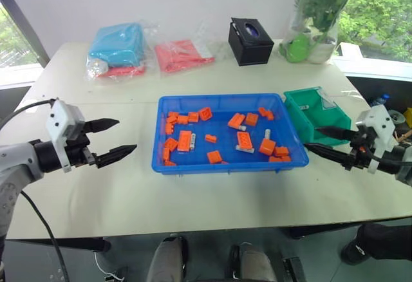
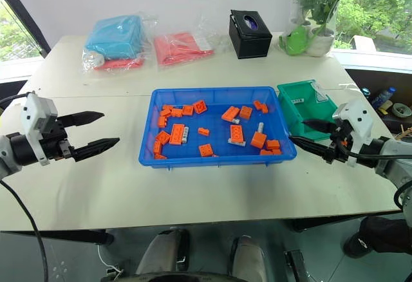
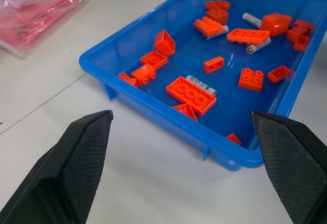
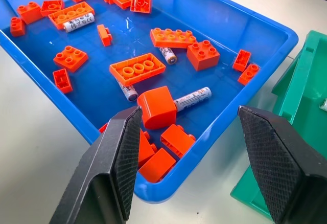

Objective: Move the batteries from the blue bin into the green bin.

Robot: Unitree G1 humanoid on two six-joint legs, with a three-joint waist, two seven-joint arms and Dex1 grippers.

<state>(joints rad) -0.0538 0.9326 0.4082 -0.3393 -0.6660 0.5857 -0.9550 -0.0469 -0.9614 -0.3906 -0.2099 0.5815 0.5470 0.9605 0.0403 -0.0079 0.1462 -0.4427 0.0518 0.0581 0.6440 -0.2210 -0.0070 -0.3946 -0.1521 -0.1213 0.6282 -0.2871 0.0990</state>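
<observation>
**A:** Both black two-fingered pincers, left pincer [image 1: 111, 141] and right pincer [image 1: 322, 139], are hovering wide apart and empty beside the wide blue plastic bin [image 1: 225, 163].

**B:** Progress? Several silvery batteries [image 4: 192, 99] are lying among orange bricks [image 1: 185, 140]; one is apparently sitting in the deep green bin [image 1: 313, 122].

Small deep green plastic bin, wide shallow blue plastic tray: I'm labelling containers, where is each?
Small deep green plastic bin [image 1: 302, 116]: left eye view, inner floor.
Wide shallow blue plastic tray [image 1: 219, 165]: left eye view, near rim.
</observation>
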